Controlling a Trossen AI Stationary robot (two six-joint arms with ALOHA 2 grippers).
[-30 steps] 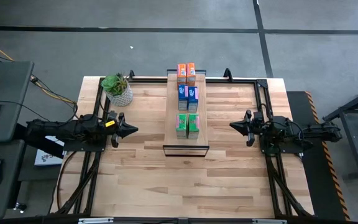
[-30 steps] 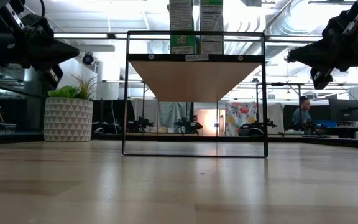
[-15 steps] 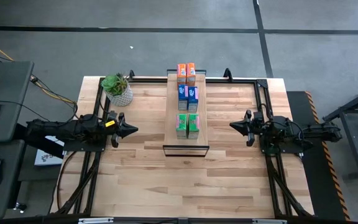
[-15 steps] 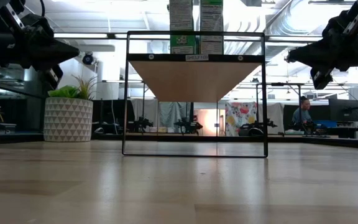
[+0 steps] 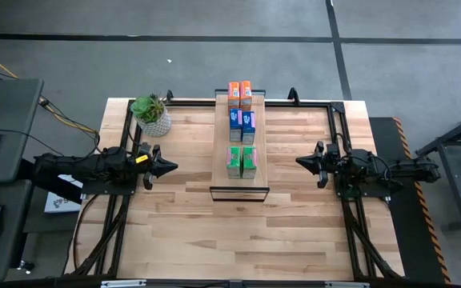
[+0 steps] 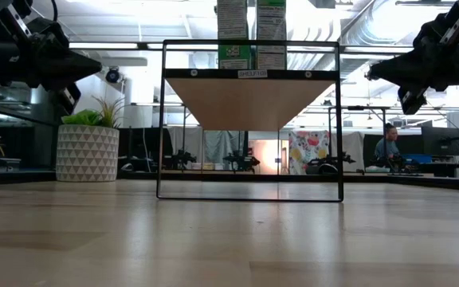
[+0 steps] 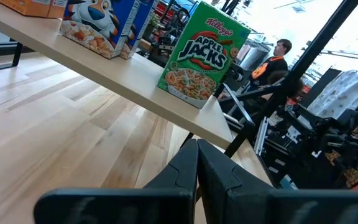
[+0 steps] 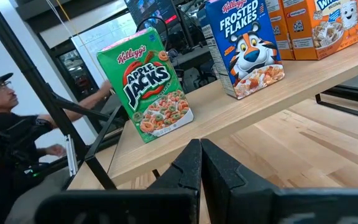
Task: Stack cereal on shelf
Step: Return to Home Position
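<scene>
Resting on either side of the shelf (image 5: 240, 182), the left claw (image 5: 170, 166) and right claw (image 5: 301, 162) are both pinched shut and empty, and neither has moved over the past second. Six cereal boxes stand in pairs along the plank: the orange pair (image 5: 239, 94) at the end nearer the potted plant (image 5: 151, 114), the blue Frosted Flakes pair (image 5: 242, 126) midway, then the green Apple Jacks pair (image 5: 242, 161). With no box left on the bench (image 5: 182, 224), stacking appears finished.

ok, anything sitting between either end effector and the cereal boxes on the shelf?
Nothing visible. All six cereal boxes stand in pairs on the shelf. The left end effector and right end effector hang off either side of it, both shut, with only table under the gaps.
</scene>
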